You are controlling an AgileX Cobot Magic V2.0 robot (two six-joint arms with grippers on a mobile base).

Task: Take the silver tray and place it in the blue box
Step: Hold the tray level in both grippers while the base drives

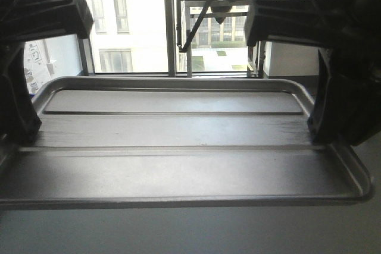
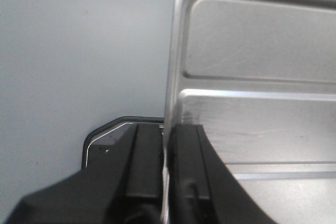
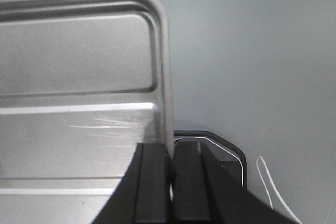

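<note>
The silver tray [image 1: 178, 171] fills the front view, held level in the air, its recessed floor crossed by two long ridges. My left gripper [image 1: 24, 129] is shut on its left rim, and my right gripper [image 1: 324, 132] is shut on its right rim. In the left wrist view the tray [image 2: 252, 77] has its rim pinched between the two black fingers of the left gripper [image 2: 167, 145]. In the right wrist view the tray [image 3: 79, 87] is clamped at its rim by the right gripper [image 3: 170, 153]. The blue box shows at the top left corner of the front view.
A large window [image 1: 172, 22] with dark frames stands behind the tray, with a metal rack [image 1: 220, 4] in front of it. Plain grey floor [image 2: 79, 51] lies under the tray in both wrist views. A thin white cable [image 3: 268, 182] lies at the lower right.
</note>
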